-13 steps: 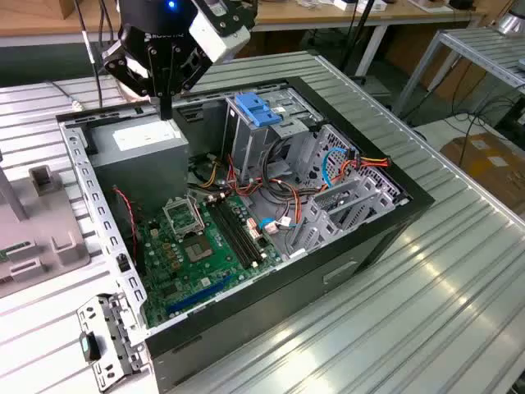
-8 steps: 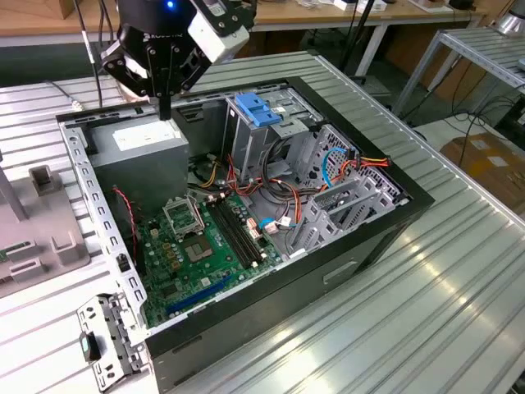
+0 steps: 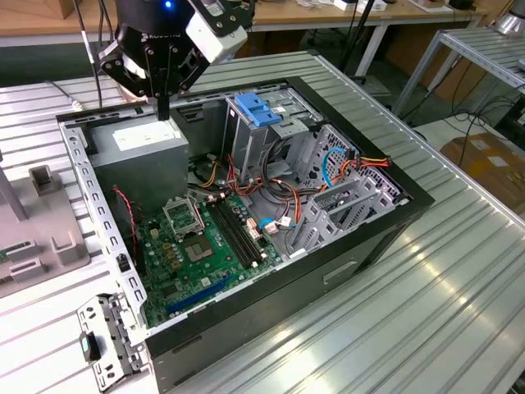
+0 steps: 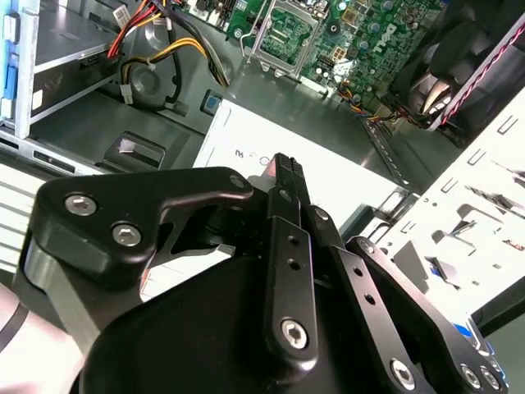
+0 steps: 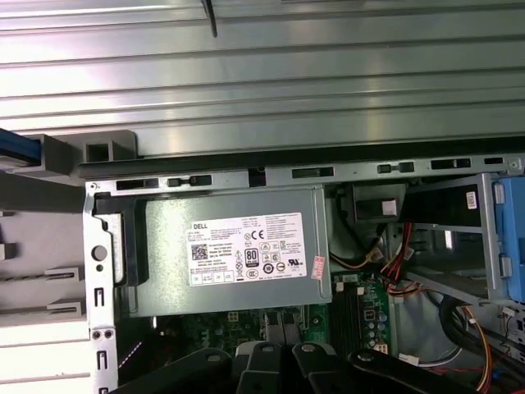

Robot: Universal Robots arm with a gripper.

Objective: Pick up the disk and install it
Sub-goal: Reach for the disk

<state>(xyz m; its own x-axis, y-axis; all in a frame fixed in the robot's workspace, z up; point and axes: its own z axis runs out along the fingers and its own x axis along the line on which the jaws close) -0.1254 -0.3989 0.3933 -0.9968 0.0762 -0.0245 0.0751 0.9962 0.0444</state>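
The fingers are pressed together with nothing between them. In the exterior view they read as 1 thin black bar, and in the second wrist view the links on both sides close onto a single tip. They hang above the power supply, near its far edge, in the corner of the open case toward the exterior view's left.

The disk is not in the fingers. In the first wrist view a blue strip lies on the grey fixture just outside the case wall. It may be the disk's blue carrier edge, but too little of it is in frame to be sure. I cannot tell its long axis from that sliver either.

If that is the disk, it sits on the desk beside the case, across the metal wall from the fingers and well apart from them. It lies toward the exterior view's left.

The tall cage with the blue bracket on top stands on the other side of the power supply, toward the exterior view's right. The fingers therefore sit between the 2 places. My judgement is that the pick has not begun, since the fingers are over the power supply and touch nothing.
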